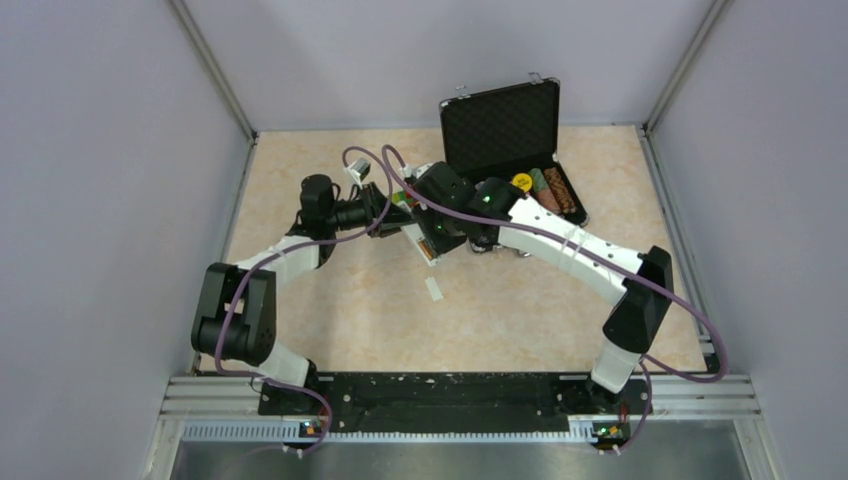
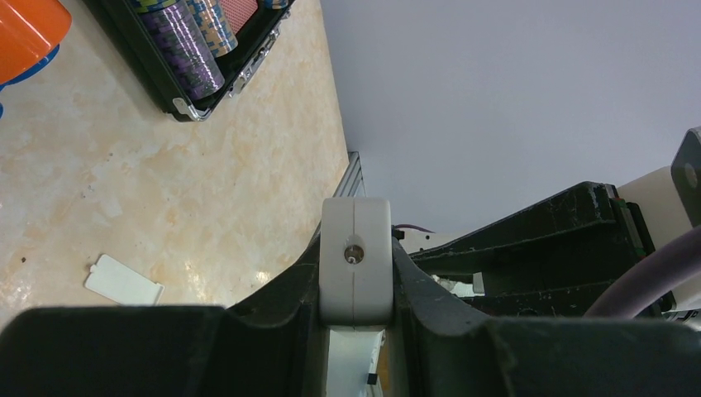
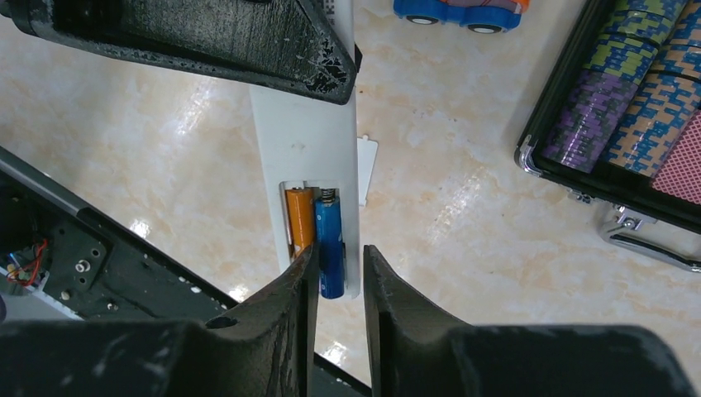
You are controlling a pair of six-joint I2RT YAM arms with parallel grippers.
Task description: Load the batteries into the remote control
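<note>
Left end effector (image 2: 355, 277) clamped on remote (image 2: 355, 240), held end-on at frame centre. Right end effector (image 3: 340, 263) narrowly parted over blue battery (image 3: 329, 236), which lies beside orange battery (image 3: 299, 217) in the remote bay; contact unclear. Bare counter (image 3: 149, 149) to the left; case (image 3: 539, 124) at right edge.

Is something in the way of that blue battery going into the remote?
Nothing visible. The cover lies off on the table, and the remote control has its compartment open. The orange battery fills one slot, and the blue battery already lies in the other, just ahead of the right gripper.
</note>
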